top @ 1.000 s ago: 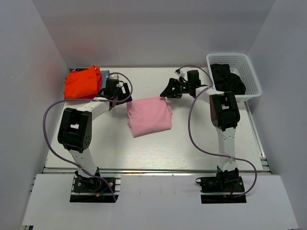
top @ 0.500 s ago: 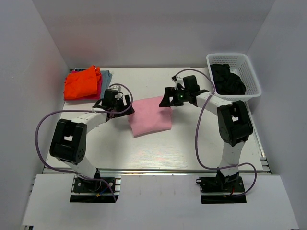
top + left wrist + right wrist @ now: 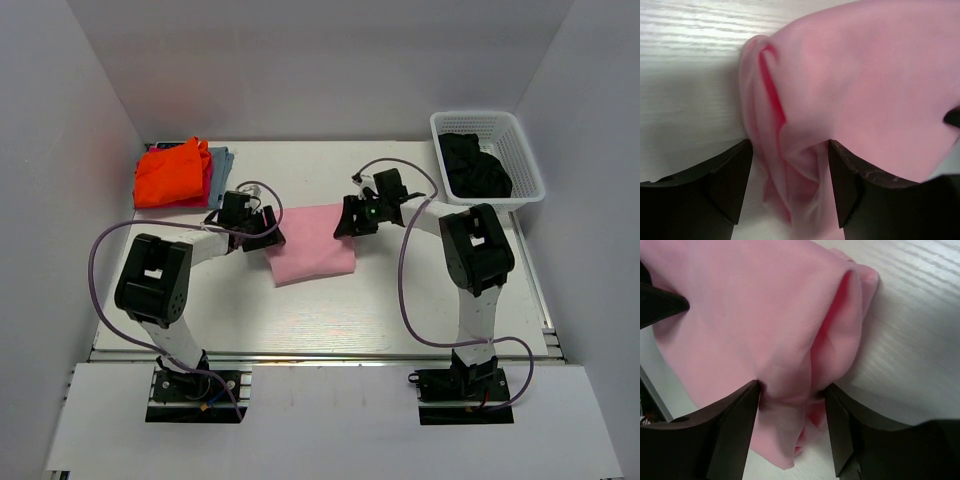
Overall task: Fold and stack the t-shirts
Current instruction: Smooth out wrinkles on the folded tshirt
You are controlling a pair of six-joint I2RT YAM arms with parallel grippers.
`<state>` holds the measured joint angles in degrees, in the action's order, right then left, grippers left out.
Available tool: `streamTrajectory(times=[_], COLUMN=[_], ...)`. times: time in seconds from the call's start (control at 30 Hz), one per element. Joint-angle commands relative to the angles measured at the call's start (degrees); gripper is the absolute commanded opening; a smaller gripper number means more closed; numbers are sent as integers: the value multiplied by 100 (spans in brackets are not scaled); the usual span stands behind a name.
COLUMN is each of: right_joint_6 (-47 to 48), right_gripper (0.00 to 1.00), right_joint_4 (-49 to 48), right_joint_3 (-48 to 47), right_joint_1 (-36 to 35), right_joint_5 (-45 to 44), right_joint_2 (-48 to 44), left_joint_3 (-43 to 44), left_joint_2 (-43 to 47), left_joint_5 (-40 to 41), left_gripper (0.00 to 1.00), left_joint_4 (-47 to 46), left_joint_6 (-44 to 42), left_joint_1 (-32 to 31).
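Observation:
The light pink t-shirt (image 3: 312,245) lies folded in a rough rectangle mid-table. My left gripper (image 3: 268,233) is at its left edge, and in the left wrist view the gripper (image 3: 789,185) has its jaws closing around bunched pink cloth (image 3: 865,75). My right gripper (image 3: 346,220) is at the shirt's upper right corner, and in the right wrist view the gripper (image 3: 792,430) is closing around the pink folds (image 3: 740,305). The bright orange t-shirt (image 3: 172,172) lies folded on a pile at the back left, with grey-blue cloth (image 3: 222,157) under it. A black t-shirt (image 3: 475,165) fills the basket.
A white plastic basket (image 3: 528,160) stands at the back right corner. White walls close in the table on the left, back and right. Both arms' cables loop over the table beside the pink shirt.
Both grippers have come down and inward onto the pink shirt's two sides. The left one moved away from the orange pile. The shirt's edges are now bunched between the jaws.

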<state>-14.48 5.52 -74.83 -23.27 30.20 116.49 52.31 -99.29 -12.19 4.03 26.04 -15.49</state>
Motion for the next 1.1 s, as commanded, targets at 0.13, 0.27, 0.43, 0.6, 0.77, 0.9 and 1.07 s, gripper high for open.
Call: streamTrajectory(times=[0.13,0.27,0.43,0.6,0.77,0.9,1.07], right_joint_6=[-160,-573,-801,-1284,-1102,-741,-626], right_gripper=[44,0,0,0,6,44,90], right_joint_4=[-473,-1210,-1570,-2054,-1810,-1343,-1246], right_joint_3=[-41,205,337,451,381,258,258], right_joint_1=[-73,-38,15,138,164,156,156], right_joint_5=[1180,1708,2103,2438,2097,1938,2236], right_joint_2=[216,260,366,796,806,490,-125], left_joint_3=[-134,-248,-371,-590,-591,-529,-336], left_joint_2=[-249,-249,-249,-355,-460,-583,-583], left_joint_5=[-574,-758,-812,-1171,-1172,-1172,-1119], left_gripper=[69,66,58,57,40,23,7], left_joint_4=[-307,-517,-649,-887,-887,-887,-887], left_joint_6=[15,15,15,15,-90,-91,-205], left_joint_1=[-25,-25,-25,81,81,81,81])
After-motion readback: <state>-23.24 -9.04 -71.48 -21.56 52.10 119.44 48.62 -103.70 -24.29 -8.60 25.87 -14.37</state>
